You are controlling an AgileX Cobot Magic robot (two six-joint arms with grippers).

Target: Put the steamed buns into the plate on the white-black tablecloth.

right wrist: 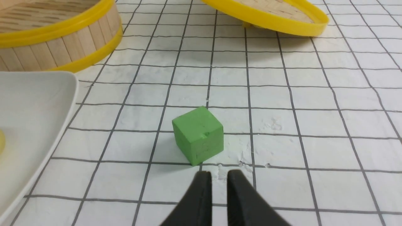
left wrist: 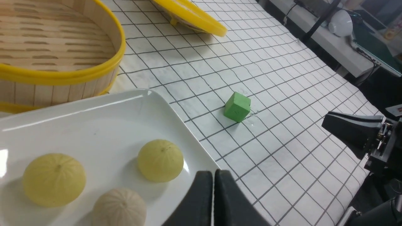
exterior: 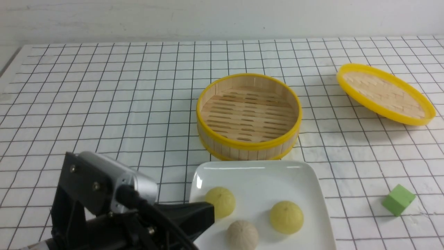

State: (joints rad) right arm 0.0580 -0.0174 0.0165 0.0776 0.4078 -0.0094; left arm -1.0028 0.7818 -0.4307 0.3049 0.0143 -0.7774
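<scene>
White-black tablecloth (exterior: 104,104) covers the whole table. Low at the near left, the left gripper (left wrist: 214,175) has its jaws pressed together and empty, beside the plate (exterior: 263,177) holding all three steamed buns (exterior: 286,217). Right gripper (right wrist: 219,177), jaws slightly parted, hovers just behind the green cube (right wrist: 198,138). Open steamer basket lies behind the plate

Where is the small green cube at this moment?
In the front view, the small green cube lies on the grid tablecloth on the robot's right, beside the glossy white plate, not touching it.
</scene>
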